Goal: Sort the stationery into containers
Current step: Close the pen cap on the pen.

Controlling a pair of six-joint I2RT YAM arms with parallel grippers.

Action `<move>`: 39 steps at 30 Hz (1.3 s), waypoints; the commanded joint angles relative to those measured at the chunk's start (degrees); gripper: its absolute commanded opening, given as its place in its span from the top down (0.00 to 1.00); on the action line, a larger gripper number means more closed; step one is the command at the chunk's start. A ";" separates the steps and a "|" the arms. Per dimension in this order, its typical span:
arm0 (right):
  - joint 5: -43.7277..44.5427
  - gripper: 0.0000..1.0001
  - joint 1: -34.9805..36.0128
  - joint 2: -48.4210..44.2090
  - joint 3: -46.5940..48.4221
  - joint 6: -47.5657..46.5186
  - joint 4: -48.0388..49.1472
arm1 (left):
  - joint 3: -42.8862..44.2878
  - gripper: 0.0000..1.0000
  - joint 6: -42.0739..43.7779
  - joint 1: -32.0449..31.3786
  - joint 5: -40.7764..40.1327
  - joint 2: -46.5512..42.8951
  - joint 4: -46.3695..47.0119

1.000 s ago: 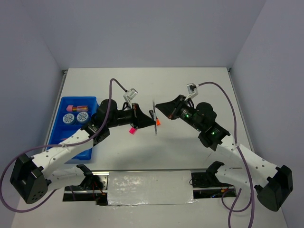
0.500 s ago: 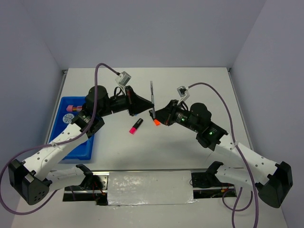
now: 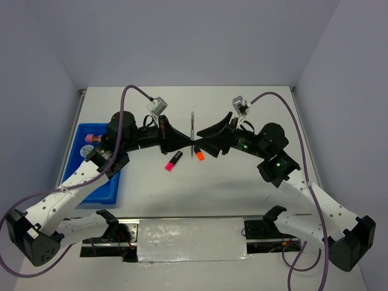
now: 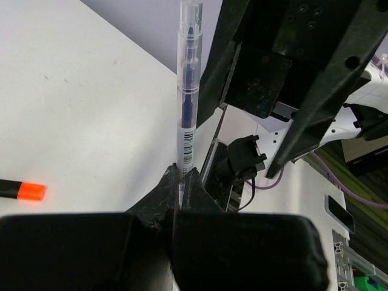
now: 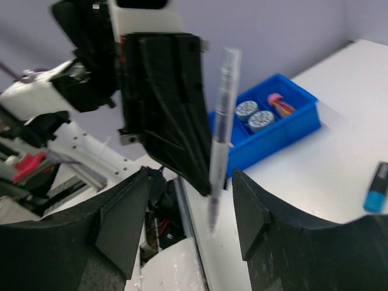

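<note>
Thin clear pen, clamped at a slant in left gripper, straddled by splayed right gripper, right of blue divided plastic tray.

Overhead looks down; wrist views closely share the pen.

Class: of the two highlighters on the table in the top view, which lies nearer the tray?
The pink-tipped highlighter; the orange-tipped highlighter lies farther right of the tray.

The pen has a clear, glossy plastic barrel. The left hand is matt black plastic, the desk matt white, the tray shiny blue plastic.
</note>
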 commanded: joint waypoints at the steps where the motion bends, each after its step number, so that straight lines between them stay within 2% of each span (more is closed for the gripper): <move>1: -7.72 0.36 -0.13 1.52 1.54 1.63 10.75 | 0.68 1.00 0.63 -0.06 3.24 -1.66 2.17; 11: -4.12 0.44 0.13 5.04 4.09 0.77 8.49 | -0.55 1.00 -2.27 -0.06 6.40 -1.23 6.92; 14: -3.59 0.55 0.13 5.83 4.62 0.77 8.66 | -1.17 1.00 -3.24 -0.06 7.63 -0.87 8.50; 15: -3.68 0.63 0.30 6.09 4.97 0.86 8.75 | -1.34 1.00 -3.50 -0.06 7.81 -0.70 8.59; 17: -4.11 0.69 0.30 6.62 5.50 1.29 9.27 | -1.52 1.00 -3.59 -0.06 8.16 -0.35 9.03; 22: -4.03 0.72 0.22 6.71 5.67 1.56 9.54 | -1.26 1.00 -2.89 -0.06 8.08 0.01 7.63; 23: -4.20 0.76 0.22 6.71 5.85 1.39 9.36 | -1.17 1.00 -2.63 -0.06 7.99 -0.08 7.45; 24: -4.29 0.91 0.22 6.80 5.94 0.95 9.19 | -1.08 1.00 -2.63 -0.06 7.64 0.00 7.10; 25: -4.21 1.00 0.30 6.88 6.11 0.86 8.40 | -0.91 1.00 -2.54 -0.06 7.46 0.01 6.92; 26: -4.12 1.00 0.31 6.89 6.03 0.51 8.31 | -0.56 0.96 -2.36 -0.06 6.50 -0.08 6.14; 27: -4.20 1.00 0.22 6.89 5.85 0.24 7.61 | 0.06 0.85 -2.01 -0.06 4.93 -0.08 4.91; 28: -4.12 1.00 0.22 6.89 6.02 -0.37 6.91 | 0.67 0.69 -1.92 -0.06 3.09 -0.17 3.25; 29: -4.46 1.00 0.30 7.06 6.29 -1.33 5.86 | 2.50 0.32 -1.05 0.02 -1.02 -0.08 -0.25; 30: -4.47 1.00 0.22 7.06 6.55 -3.69 2.80 | 3.65 0.10 -0.70 0.02 -3.24 0.18 -1.85; 31: -4.29 1.00 0.04 7.23 6.90 -4.84 1.29 | 5.06 0.02 -0.17 0.11 -4.83 0.44 -4.57; 36: -5.51 1.00 0.13 8.03 8.66 -8.99 -5.48 | 14.63 0.01 2.82 0.20 -10.36 1.24 -11.35; 39: -7.70 1.00 0.13 8.46 8.75 -7.94 -5.58 | 17.37 0.08 2.65 0.29 -14.93 0.27 -11.28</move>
